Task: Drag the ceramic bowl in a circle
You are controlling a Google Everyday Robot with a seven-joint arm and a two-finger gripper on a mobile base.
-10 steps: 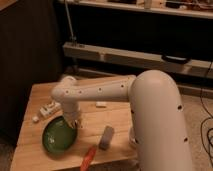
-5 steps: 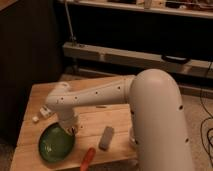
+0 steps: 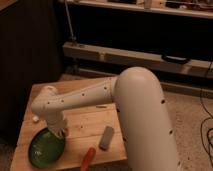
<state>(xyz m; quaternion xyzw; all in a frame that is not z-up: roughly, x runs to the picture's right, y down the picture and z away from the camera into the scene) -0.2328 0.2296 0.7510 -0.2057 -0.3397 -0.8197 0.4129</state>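
Observation:
The ceramic bowl point(image 3: 46, 148) is a shallow glossy green bowl near the front left corner of the wooden table point(image 3: 80, 122). My white arm reaches over the table from the right and bends down at its left end. My gripper point(image 3: 60, 132) points down at the bowl's upper right rim and appears to touch it. The arm's wrist hides most of the gripper.
A grey rectangular block point(image 3: 106, 137) lies right of the bowl. A red-orange carrot-like object point(image 3: 88, 156) lies near the table's front edge. A small white object point(image 3: 35, 118) sits at the table's left edge. A dark shelf unit point(image 3: 150, 55) stands behind the table.
The bowl has slid left and toward the table's front left corner, and my gripper has moved with it in the same direction.

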